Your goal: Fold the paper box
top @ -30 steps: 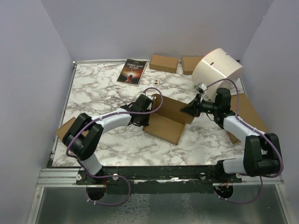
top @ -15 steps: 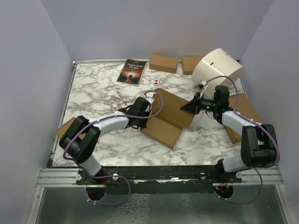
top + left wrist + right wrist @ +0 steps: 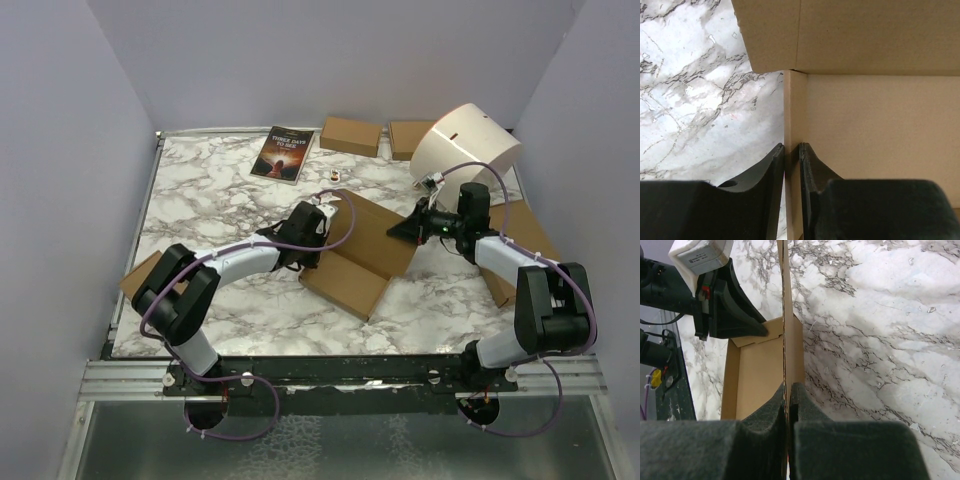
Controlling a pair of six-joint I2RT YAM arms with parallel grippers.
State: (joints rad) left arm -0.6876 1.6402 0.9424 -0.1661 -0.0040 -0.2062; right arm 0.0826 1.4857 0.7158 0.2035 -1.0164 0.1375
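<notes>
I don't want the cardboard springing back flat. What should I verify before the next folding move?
1. Right tool shut on the paper box wall: ok.
2. Left tool straddling the opposite wall: ok.
3. Left tool's grip firm: cannot tell.
4. Both held walls raised: ok.
5. Box folded shut: not ok, interior exposed.

On marble table [image 3: 200, 200]: paper box [image 3: 345, 278], book [image 3: 283, 153]

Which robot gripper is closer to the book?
Left. The left gripper is at the paper box, in front of the book; the right gripper pinches the box farther right.
</notes>
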